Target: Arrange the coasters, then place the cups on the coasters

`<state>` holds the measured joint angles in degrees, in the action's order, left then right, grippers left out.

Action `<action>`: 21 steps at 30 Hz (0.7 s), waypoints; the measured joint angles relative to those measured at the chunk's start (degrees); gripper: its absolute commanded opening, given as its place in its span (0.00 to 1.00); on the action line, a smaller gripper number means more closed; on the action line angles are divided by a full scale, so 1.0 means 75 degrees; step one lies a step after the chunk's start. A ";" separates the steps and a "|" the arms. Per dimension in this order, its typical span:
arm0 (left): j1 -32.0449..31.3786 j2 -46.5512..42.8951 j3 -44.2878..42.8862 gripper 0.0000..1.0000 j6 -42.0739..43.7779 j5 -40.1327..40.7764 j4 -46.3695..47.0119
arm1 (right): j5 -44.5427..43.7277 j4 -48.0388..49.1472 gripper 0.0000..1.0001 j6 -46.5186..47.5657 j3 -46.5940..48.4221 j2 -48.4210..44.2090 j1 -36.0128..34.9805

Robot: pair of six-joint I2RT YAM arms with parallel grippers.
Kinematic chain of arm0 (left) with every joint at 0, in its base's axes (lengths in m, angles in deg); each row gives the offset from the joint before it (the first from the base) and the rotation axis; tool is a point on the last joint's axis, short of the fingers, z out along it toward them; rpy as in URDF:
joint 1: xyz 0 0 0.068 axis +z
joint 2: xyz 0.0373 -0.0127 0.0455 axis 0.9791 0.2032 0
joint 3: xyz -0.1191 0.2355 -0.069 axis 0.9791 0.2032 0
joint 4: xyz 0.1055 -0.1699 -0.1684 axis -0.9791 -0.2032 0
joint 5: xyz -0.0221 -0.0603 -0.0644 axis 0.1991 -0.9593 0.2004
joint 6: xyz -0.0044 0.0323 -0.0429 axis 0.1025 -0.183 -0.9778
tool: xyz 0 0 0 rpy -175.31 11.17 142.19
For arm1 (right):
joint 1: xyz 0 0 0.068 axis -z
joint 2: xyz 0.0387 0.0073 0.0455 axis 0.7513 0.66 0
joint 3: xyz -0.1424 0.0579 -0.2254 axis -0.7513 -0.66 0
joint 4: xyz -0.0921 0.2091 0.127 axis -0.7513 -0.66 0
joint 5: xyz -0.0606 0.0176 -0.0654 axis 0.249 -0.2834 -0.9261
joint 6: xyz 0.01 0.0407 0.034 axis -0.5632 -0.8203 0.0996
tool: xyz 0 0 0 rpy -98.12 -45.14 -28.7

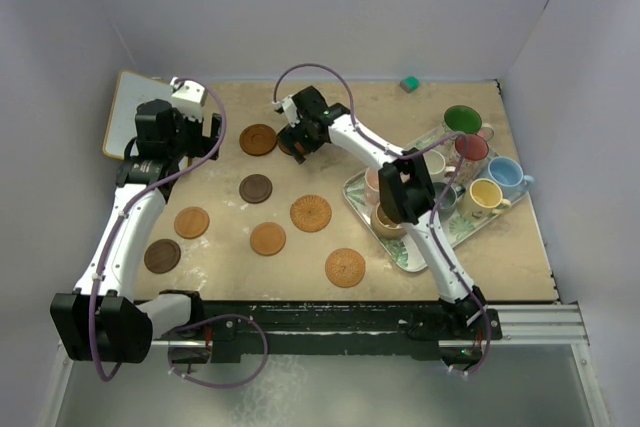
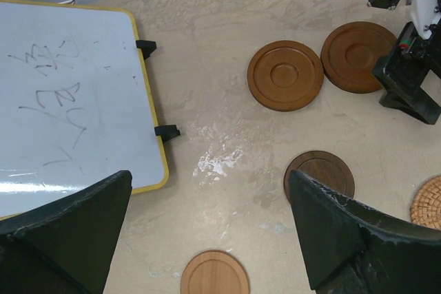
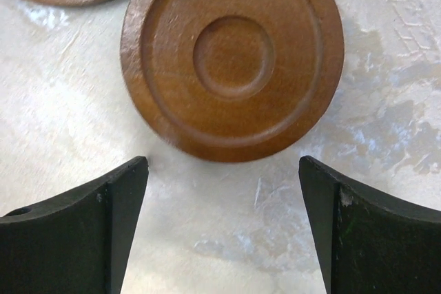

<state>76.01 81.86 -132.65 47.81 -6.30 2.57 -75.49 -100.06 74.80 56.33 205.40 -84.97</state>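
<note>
white left arm (image 1: 125, 237) and white right arm (image 1: 437, 252) with black joint housings, purple cables (image 1: 312, 66) looping along both, left tool (image 2: 210, 232) and right tool (image 3: 224, 218) with matte black wedge fingers, black base rail (image 1: 330, 322) at bottom

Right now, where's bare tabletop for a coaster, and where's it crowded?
Bare beige tabletop near right, between the leaf-patterned rectangular tray and the edge, and far centre beside the small green block. Crowded: the tray's ceramic mugs and the round wooden coasters left of centre.
</note>
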 measured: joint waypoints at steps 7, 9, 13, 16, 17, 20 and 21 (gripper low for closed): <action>0.0000 -0.0087 0.0000 0.91 0.0163 0.0009 -0.0055 | 0.0513 -0.0612 0.95 0.0146 -0.0455 -0.1052 0.0003; 0.0000 -0.0102 0.0000 0.91 0.0236 0.0009 -0.0070 | 0.0624 -0.0734 0.95 0.0192 -0.0557 -0.1521 0.0003; 0.0000 -0.0160 0.0000 0.92 0.0399 0.0003 -0.0143 | 0.0702 -0.0903 0.97 0.0332 -0.1052 -0.2760 0.0003; 0.0000 -0.0286 0.0023 0.92 0.0484 -0.0012 -0.0195 | 0.0702 -0.0944 0.98 0.0469 -0.1641 -0.3780 0.0003; 0.0000 -0.0356 0.0064 0.92 0.0495 -0.0015 -0.0192 | 0.0691 -0.0994 0.98 0.0507 -0.1874 -0.4130 0.0003; 0.0000 -0.0533 0.0204 0.92 0.0542 -0.0044 -0.0210 | 0.0615 -0.1061 1.00 0.0580 -0.2541 -0.5036 0.0006; 0.0000 -0.0571 0.0248 0.92 0.0548 -0.0064 -0.0213 | 0.0597 -0.1078 1.00 0.0592 -0.2777 -0.5324 0.0015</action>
<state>76.01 77.58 -130.79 51.92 -6.78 0.98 -71.01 -108.15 79.24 35.50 165.46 -84.86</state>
